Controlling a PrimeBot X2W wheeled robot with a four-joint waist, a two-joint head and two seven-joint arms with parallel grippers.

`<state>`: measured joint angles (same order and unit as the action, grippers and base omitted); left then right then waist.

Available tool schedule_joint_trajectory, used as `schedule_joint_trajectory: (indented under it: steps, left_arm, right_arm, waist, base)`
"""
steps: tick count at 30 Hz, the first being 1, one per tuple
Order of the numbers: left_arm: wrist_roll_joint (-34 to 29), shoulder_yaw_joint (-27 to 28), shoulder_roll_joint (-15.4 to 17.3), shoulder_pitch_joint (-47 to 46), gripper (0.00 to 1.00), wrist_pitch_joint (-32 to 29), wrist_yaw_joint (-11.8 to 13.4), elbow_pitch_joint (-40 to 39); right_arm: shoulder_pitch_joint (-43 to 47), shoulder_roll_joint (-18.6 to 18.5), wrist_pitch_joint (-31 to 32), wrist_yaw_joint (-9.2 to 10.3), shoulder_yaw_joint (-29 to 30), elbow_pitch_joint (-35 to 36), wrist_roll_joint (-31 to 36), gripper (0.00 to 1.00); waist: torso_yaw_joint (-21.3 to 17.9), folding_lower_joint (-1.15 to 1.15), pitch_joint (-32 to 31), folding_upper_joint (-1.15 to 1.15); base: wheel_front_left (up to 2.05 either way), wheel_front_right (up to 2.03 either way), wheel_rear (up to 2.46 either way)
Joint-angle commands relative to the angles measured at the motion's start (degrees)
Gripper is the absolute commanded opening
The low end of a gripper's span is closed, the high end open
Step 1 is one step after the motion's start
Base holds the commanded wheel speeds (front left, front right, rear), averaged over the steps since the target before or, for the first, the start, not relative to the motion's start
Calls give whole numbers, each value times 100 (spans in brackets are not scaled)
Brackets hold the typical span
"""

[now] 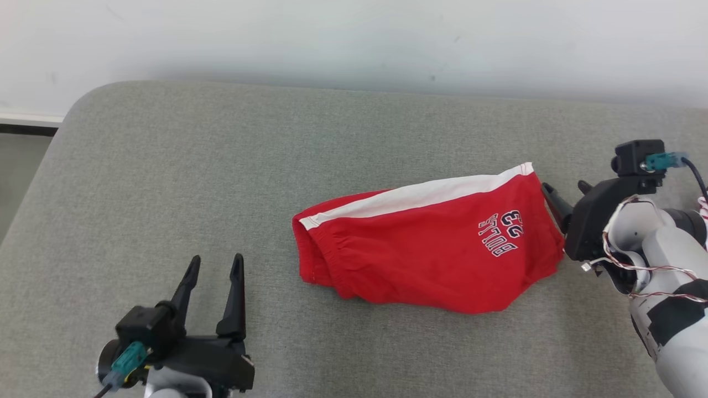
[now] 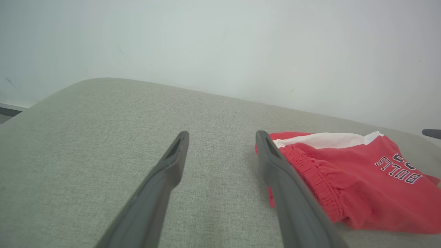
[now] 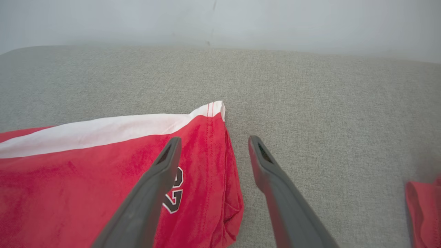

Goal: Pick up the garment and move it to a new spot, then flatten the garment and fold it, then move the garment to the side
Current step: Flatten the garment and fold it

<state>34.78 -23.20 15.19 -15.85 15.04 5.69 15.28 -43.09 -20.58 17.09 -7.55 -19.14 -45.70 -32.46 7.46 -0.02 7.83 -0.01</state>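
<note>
Red shorts [image 1: 426,243] folded; second red cloth [image 3: 423,210] at right-wrist edge; both jaws wide, empty.

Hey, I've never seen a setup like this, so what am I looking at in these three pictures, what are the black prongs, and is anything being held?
This is a two-armed robot seen by three of its own cameras. The wide picture comes from its head, looking down on a grey fabric-covered surface. The other two come from cameras on each wrist, looking along that arm's two long dark fingers.

The prongs are the grippers. The left gripper sits at the lower left of the head view, above bare fabric. The right gripper is at the right, beside the garment's edge.

On the surface lies a folded pair of red shorts with a white stripe and "BULLS 23" lettering. Another bit of red cloth peeks in at the right wrist view's edge.

Both grippers stand open; nothing is held.
</note>
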Motion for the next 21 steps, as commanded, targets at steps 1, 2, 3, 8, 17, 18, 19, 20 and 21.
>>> schedule_joint_trajectory:
  steps: [1,2,3,8,17,18,19,20,21]
  left_arm:
    - [-180,118,-8,144,100,13,-31,-172]
    - [-317,220,-24,271,100,13,-48,-283]
    - [-412,330,-64,397,100,14,-61,-390]
    - [-1160,854,-275,890,100,15,-110,-967]
    - [-1828,1545,-873,1397,100,15,-597,-1408]
    - [-1881,1598,-915,1406,100,15,-648,-1420]
    - [-1918,1643,-954,1437,100,15,-697,-1411]
    - [-1961,1689,-992,1466,100,15,-746,-1413]
    - [-2001,1729,-1030,1498,100,15,-785,-1395]
  right_arm:
    - [86,-16,7,14,88,-71,-39,100]
    - [114,-23,33,14,135,-125,-28,100]
    - [122,-22,45,14,189,-179,-25,100]
    - [40,-36,81,14,408,-514,188,100]
    - [-112,7,43,14,721,-966,606,100]
    - [-122,24,55,14,760,-1033,641,100]
    - [-125,43,67,14,793,-1090,682,100]
    - [-131,70,77,14,832,-1154,706,100]
    - [-125,88,91,14,867,-1232,751,100]
  waist:
    - [64,2,23,1]
    - [88,2,42,1]
    - [120,2,70,1]
    - [302,2,217,1]
    - [589,2,425,1]
    - [604,2,442,1]
    - [620,2,460,1]
    - [632,2,473,1]
    - [643,2,484,1]
  base:
    - [0,0,0]
    - [0,0,0]
    - [0,0,0]
    - [0,0,0]
    - [0,0,0]
    - [0,0,0]
    - [0,0,0]
    - [0,0,0]
    - [0,0,0]
